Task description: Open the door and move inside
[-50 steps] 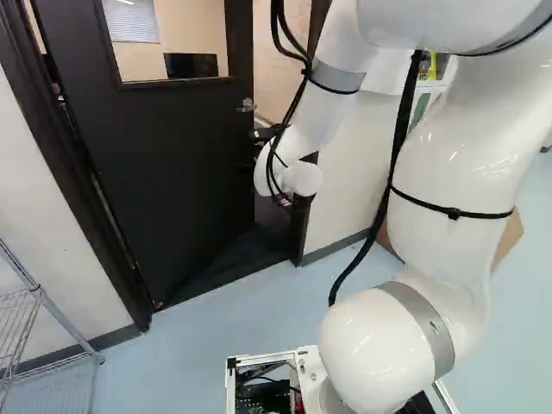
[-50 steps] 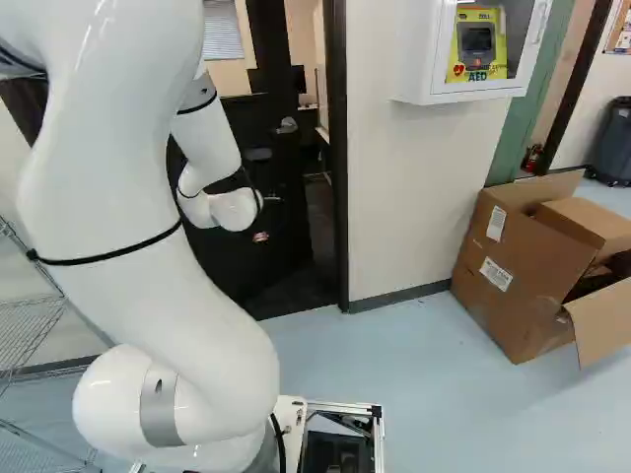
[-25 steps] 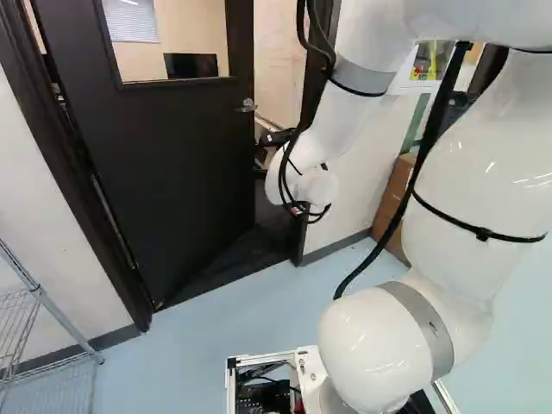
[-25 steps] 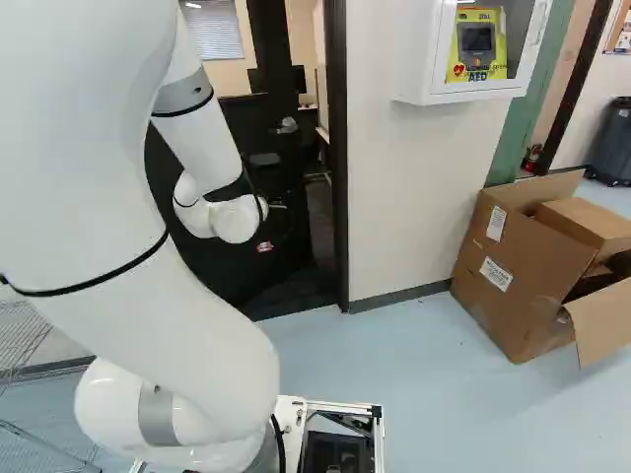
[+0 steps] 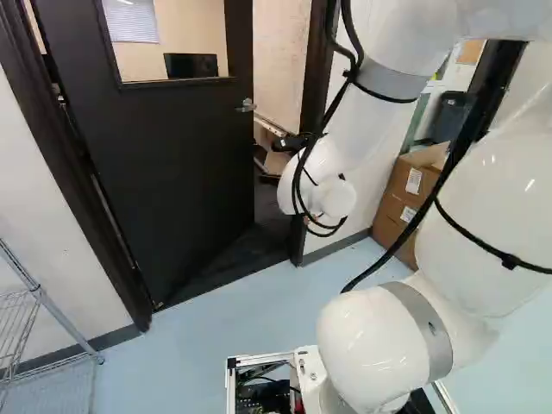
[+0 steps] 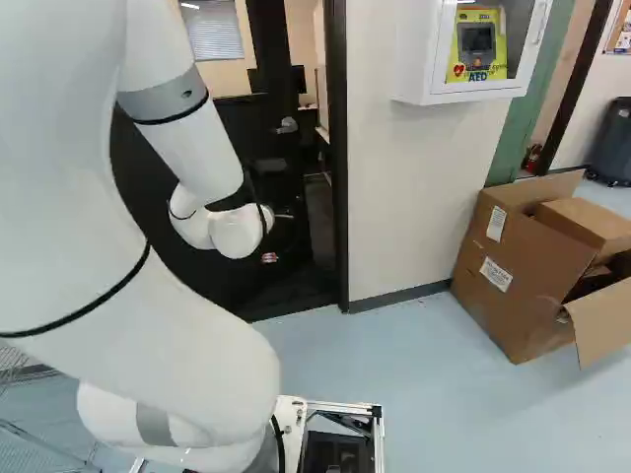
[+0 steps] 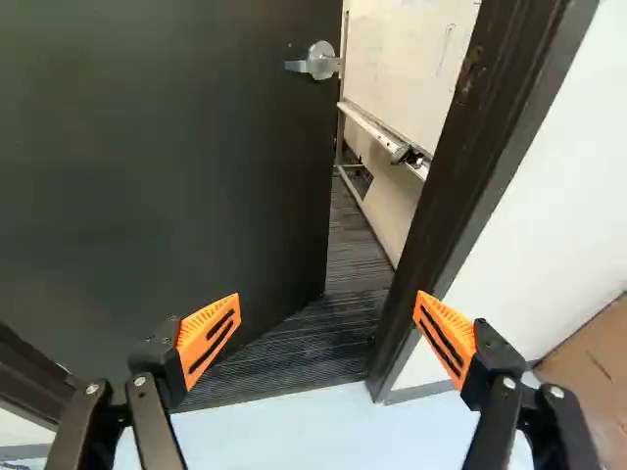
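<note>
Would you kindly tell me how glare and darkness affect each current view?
Left base view: small glints on the white arm; right base view: its upper part is pale with little shading; wrist view: the door is nearly black, the floor very bright.

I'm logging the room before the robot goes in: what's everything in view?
door: one, black, partly open
lever handle: one, silver, on the door
door frame: one, dark, around the doorway
blind: one, whitish, beyond the door's window
monitor: one, black, beyond that window
whiteboard: one, white, beyond the doorway
wall cabinet: one, white, holding a yellow-and-grey defibrillator
cardboard boxes: count unclear, brown, beneath the cabinet's right
wheeled bin: one, dark, far right of the right base view
wire rack: one, silver, left of the door
floor: light blue, before the door
arm: one, white
gripper: one, black, orange pads
</note>
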### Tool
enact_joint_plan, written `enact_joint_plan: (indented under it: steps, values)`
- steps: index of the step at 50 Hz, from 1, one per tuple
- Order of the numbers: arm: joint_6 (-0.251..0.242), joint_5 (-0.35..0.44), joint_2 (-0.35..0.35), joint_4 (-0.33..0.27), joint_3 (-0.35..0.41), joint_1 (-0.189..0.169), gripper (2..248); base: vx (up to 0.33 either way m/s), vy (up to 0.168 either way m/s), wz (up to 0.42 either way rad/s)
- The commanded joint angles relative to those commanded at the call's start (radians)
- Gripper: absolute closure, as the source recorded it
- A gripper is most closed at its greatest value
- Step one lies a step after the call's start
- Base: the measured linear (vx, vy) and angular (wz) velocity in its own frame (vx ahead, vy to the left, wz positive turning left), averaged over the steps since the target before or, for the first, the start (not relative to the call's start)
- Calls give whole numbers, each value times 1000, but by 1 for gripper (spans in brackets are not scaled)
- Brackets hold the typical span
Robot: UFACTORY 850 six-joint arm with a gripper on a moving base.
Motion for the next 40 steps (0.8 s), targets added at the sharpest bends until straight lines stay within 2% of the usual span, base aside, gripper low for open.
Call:
enact_joint_plan:
  steps: [16, 40]
  values:
    - [0, 0, 58, 0, 54, -46, 3, 0, 0, 0]
    - [0, 0, 63, 0, 59, -52, 3, 0, 0, 0]
